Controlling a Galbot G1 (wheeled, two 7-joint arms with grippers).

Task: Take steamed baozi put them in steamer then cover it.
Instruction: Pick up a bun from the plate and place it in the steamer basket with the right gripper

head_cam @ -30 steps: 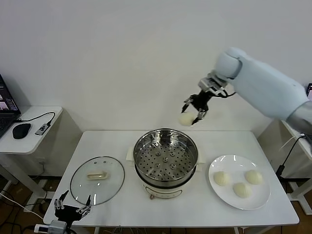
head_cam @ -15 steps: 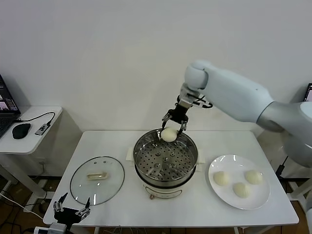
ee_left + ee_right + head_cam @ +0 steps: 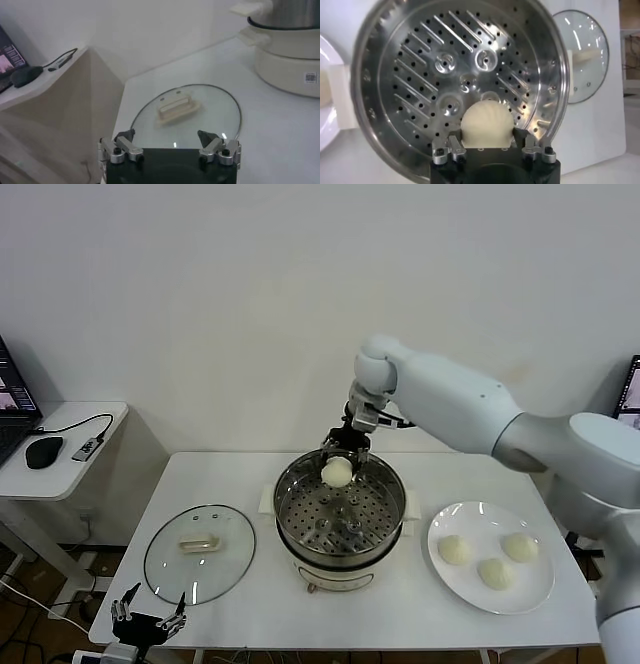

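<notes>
Inside the steamer rim, gripper-held baozi, underside hidden.

Head overview; wrist close-ups sharing steamer.

The right gripper now stands lower and farther toward the robot's left than one second ago. At that earlier moment it hung high, above and behind the right rear of the steamer; half a second ago it was at the steamer's rear rim; now it is over the rear part of the basket, just inside the rim. The carried baozi travels with it, clamped between the fingers, and now hangs over the perforated floor, not resting on it. The right arm reaches farther across, its elbow lower and nearer the steamer. The left gripper sits slightly lower.
</notes>
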